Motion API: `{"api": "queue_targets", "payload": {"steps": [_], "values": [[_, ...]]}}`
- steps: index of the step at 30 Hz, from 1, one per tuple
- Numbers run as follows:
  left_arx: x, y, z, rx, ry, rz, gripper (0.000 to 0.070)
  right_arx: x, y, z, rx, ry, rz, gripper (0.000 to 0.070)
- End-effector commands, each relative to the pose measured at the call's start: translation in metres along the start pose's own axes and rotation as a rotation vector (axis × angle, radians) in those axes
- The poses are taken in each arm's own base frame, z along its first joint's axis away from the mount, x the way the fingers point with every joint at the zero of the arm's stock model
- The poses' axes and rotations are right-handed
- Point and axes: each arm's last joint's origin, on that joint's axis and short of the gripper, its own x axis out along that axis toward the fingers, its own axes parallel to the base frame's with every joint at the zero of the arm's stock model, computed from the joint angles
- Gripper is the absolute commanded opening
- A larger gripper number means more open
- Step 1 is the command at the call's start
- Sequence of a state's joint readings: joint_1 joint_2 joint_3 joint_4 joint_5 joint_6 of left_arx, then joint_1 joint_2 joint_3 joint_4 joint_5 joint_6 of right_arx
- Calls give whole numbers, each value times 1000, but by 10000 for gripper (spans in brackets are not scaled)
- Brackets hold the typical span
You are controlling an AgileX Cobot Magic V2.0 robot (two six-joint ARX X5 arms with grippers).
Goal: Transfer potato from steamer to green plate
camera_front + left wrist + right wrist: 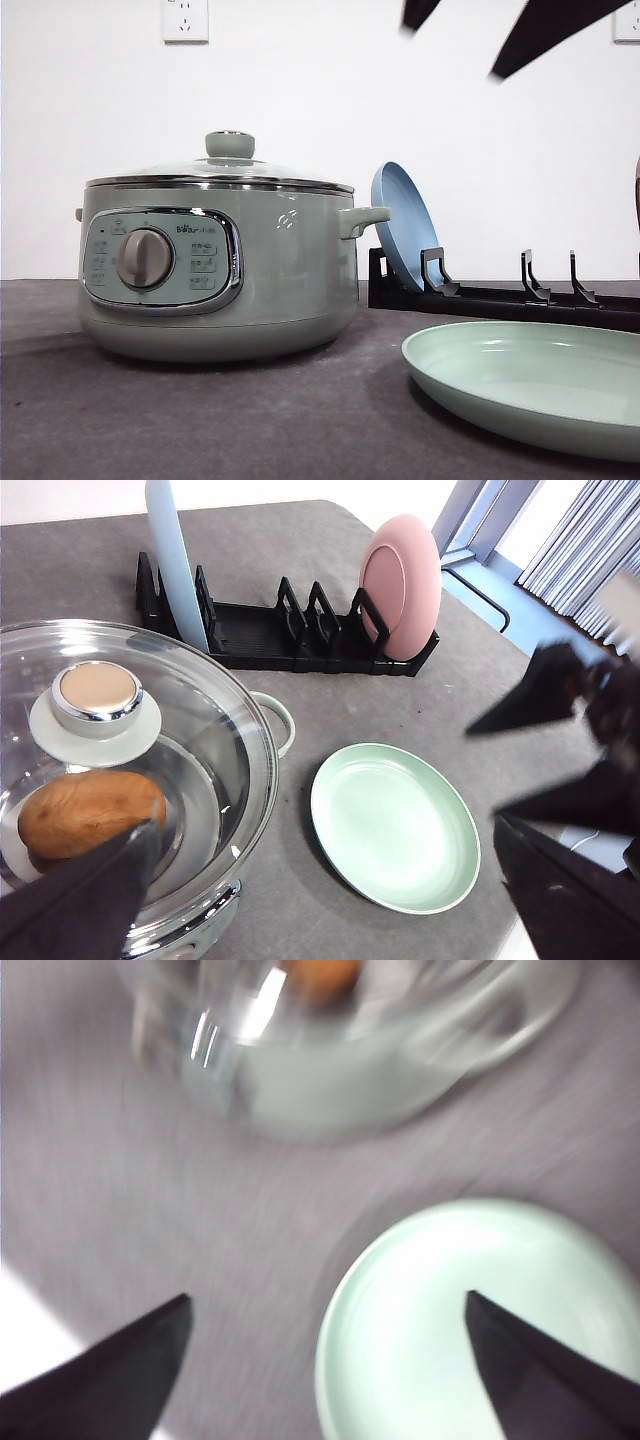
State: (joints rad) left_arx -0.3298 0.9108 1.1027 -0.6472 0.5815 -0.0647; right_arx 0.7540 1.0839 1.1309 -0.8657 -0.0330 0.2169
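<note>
The pale green steamer stands at the left of the table with its knobbed glass lid on. Through the glass I see the orange-brown potato lying inside. The green plate lies flat and empty on the table to the steamer's right. My left gripper hangs open above the steamer's edge and holds nothing. My right gripper is open too, high over the table between steamer and green plate. In the front view its dark fingers show at the top. The right wrist view is blurred.
A black dish rack stands behind the plate, with a blue plate upright at one end and a pink plate at the other. The table's edge runs close beyond the green plate.
</note>
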Motion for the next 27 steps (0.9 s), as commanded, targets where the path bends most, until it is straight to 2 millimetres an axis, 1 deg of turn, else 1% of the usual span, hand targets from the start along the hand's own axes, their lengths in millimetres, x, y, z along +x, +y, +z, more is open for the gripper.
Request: {"api": "queue_targets", "payload": {"steps": [1,5,7,9,11,13,16,20,23,27], "values": [[-1,-2,6,38,-18,-10,700,-11,-10,3,-11,-30,-5,591],[-1,-2,6,39,-16,-10,700,-37,-37,-3,58,-96,-91,591],[-1,-2,6,42,-14,-10,700,-49,-46,-8,99,-142,-126,591],[-1,-2,6,42,-12,-10,700,-60,-51,-15,120,-205,-125,591],[0,-1,6,42,-10,-10,700,-69,-51,-27,120,-276,-102,591],[2,0,6,42,-5,-9,700,-72,-50,-41,116,-320,-101,591],[5,2,6,41,5,-9,700,-71,-49,-68,150,-348,-88,591],[10,6,6,38,22,2,700,-68,-45,-97,212,-337,14,591],[15,10,5,27,40,40,700,-70,-42,-107,231,-342,72,591],[22,17,5,14,79,127,700,-74,-40,-108,234,-364,99,591]]}}
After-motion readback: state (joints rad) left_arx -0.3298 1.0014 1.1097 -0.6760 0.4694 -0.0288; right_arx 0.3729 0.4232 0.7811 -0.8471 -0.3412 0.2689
